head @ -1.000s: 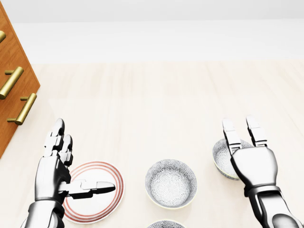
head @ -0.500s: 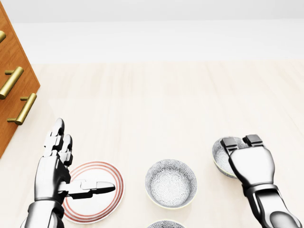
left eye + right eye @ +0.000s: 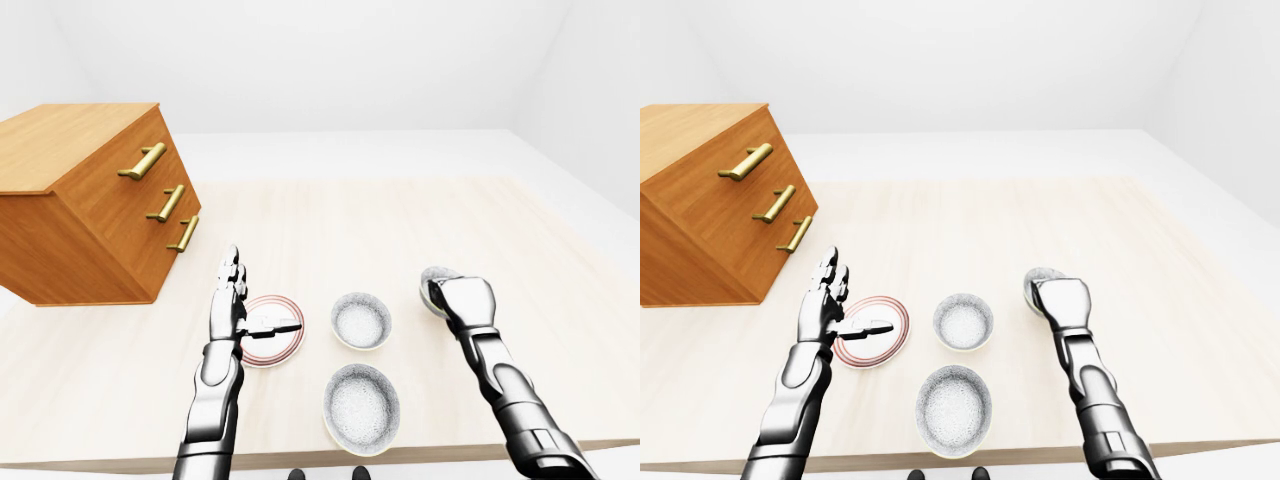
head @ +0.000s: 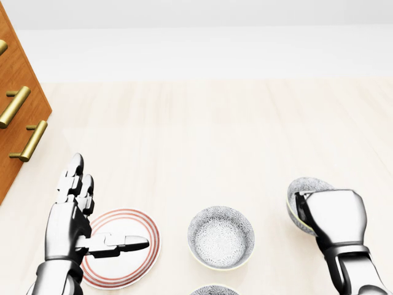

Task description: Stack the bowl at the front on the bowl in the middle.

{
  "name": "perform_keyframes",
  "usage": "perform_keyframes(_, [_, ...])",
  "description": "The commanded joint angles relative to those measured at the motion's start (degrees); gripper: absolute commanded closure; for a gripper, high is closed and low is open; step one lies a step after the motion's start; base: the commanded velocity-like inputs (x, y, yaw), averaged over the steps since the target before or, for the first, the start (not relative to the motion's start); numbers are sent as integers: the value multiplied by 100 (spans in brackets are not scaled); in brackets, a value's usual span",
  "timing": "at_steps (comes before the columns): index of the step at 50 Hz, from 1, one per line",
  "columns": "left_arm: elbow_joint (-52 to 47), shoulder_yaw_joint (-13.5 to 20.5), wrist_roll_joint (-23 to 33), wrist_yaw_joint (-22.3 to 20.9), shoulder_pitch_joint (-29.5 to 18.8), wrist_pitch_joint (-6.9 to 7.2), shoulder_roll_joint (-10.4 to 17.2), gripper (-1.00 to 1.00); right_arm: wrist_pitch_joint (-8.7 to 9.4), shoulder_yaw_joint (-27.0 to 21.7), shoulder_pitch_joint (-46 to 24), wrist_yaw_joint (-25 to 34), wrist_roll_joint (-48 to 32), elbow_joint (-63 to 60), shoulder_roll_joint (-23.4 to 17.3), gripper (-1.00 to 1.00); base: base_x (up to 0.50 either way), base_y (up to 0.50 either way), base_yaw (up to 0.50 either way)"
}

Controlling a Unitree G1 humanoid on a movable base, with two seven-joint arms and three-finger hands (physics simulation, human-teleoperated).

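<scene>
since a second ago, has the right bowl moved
Yes. The right bowl has shifted right, away from the middle bowl, which stayed put, and now tilts in the shut right hand.

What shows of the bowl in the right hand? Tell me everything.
The bowl is round and ceramic-looking, with a fine grey speckled pattern inside and a pale rim edged yellowish. It looks tilted. The right hand is shut over its right rim and hides much of it. In the head view it sits right of the centre bowl, apart from it. Whether it touches the table is unclear.
</scene>
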Motion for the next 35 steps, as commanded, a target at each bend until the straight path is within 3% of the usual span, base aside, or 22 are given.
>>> perform_keyframes(1, [-14,-1,1,3,8,6,-3,-100,0,-459,562,30,339,-1831,108,100,0,0,0])
perform_keyframes(8, [59,3,-3,-1,0,-51,-2,-100,0,-717,845,840,691,-2963,318,100,0,0,0])
perform_keyframes(17, [-2,2,-13,11,17,7,-5,-100,0,-871,1008,1274,677,-3810,473,100,0,0,0])
perform_keyframes(18, [63,10,-12,11,0,-42,-2,-100,0,-889,1033,1531,820,-4109,529,100,0,0,0])
perform_keyframes(22, [0,9,-14,23,8,13,-1,-100,0,-931,1003,1839,1013,-4400,602,100,0,0,0])
perform_keyframes(24, [72,16,-17,20,-9,-38,0,-100,0,-965,961,2027,1101,-4581,628,100,0,0,0])
perform_keyframes(28, [-15,7,-19,28,11,39,-3,-100,0,-1038,989,2292,1231,-4944,679,100,0,0,0])
perform_keyframes(29, [82,14,-21,20,-14,-29,-1,-100,0,-1053,1017,2337,1246,-5061,698,100,0,0,0])
perform_keyframes(35, [37,7,-19,31,-7,19,-3,-100,0,-1043,1116,2738,1371,-5624,849,100,0,0,0])
